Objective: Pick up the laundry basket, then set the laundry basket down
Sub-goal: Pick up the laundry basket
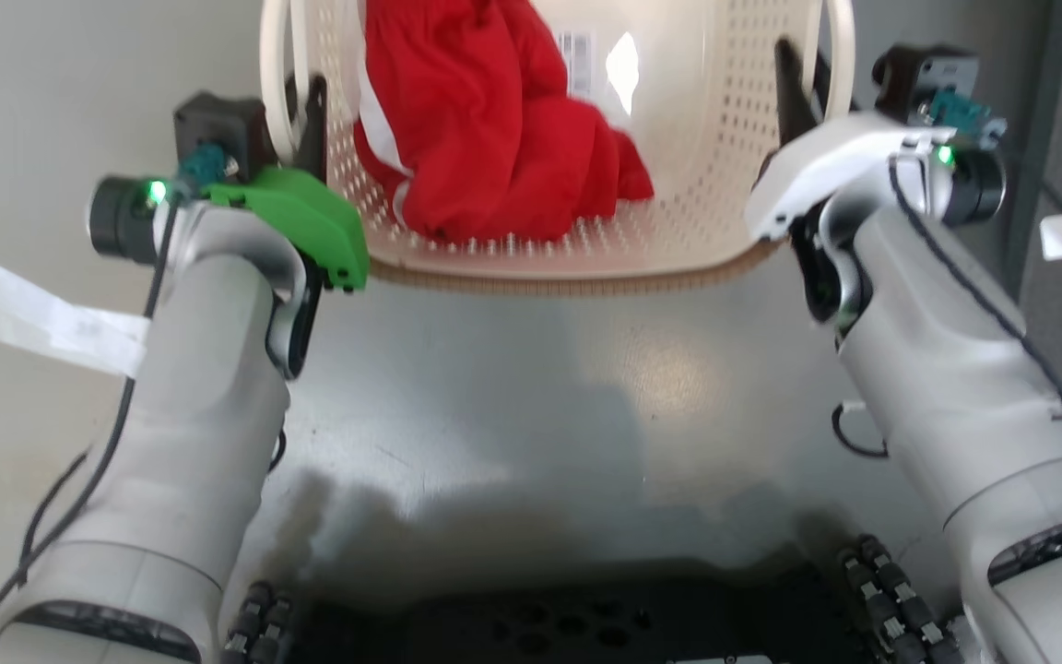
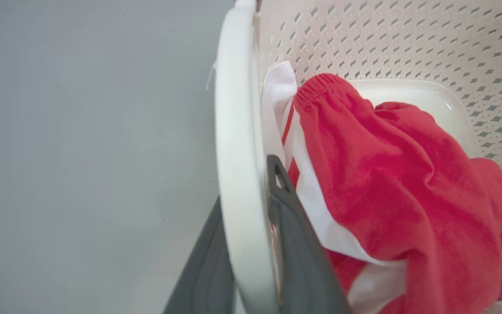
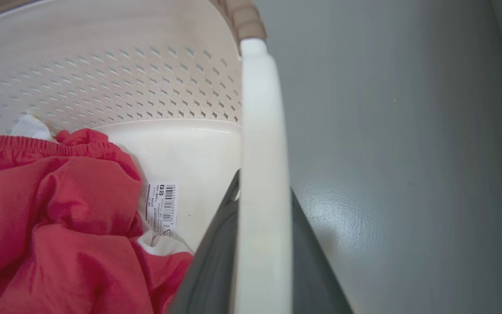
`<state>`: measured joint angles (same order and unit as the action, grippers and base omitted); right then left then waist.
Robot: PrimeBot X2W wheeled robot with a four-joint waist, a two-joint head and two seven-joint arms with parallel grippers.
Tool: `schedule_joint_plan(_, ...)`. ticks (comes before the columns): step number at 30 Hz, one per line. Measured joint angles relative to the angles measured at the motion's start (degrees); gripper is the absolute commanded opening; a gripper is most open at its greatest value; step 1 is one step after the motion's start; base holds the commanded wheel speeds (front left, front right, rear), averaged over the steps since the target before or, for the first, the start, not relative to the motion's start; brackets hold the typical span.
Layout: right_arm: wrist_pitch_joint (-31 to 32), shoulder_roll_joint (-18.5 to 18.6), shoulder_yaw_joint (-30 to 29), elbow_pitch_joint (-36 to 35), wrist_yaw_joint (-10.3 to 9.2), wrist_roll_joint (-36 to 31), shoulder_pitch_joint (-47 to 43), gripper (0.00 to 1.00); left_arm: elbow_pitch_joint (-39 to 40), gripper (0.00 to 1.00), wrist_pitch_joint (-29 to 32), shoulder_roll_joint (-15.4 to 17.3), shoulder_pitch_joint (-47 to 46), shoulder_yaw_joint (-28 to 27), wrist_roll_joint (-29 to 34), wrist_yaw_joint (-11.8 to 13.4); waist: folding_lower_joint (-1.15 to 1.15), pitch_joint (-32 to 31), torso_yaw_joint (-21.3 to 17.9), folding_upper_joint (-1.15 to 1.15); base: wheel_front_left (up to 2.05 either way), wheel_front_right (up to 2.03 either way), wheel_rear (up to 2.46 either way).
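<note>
The cream-white laundry basket [image 1: 725,138] with perforated walls and a brown woven rim sits between my two arms at the top of the head view. A red and white garment [image 1: 494,138] lies inside it. My left gripper [image 1: 300,92] is shut on the basket's white left handle [image 2: 233,109], one dark finger inside the basket and one outside. My right gripper [image 1: 808,69] is shut on the white right handle [image 3: 262,109] in the same way. From each wrist view, the handle runs up between the fingers of the left gripper [image 2: 246,187] and the right gripper [image 3: 264,183].
Glossy grey floor [image 1: 540,387] spreads below the basket. My dark wheeled base [image 1: 586,627] fills the bottom edge. A dark grey upright edge [image 1: 1043,92] stands at the far right. A white paper tag [image 1: 42,314] hangs off my left forearm. A barcode label [image 3: 161,205] sticks to the basket's floor.
</note>
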<state>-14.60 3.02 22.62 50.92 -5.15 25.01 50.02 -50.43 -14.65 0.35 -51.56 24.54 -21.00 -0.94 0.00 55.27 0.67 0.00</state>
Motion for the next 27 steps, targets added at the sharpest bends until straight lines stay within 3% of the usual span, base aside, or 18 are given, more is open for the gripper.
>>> schedule_joint_plan(16,0.9,-1.9,5.2,9.3,1.71,5.7,-7.2,0.00,-7.1,0.00,0.1,-1.7,9.6,0.1,-4.3,-0.2,0.00,-11.5,-0.3,0.00,0.00,0.00,0.00)
schedule_joint_plan(27,5.4,-2.3,9.5,11.4,3.07,10.5,-12.2,0.00,-12.5,0.00,1.1,-2.1,14.8,2.1,-9.3,-2.7,-0.01,-21.2,0.0,0.00,0.00,0.00,0.00)
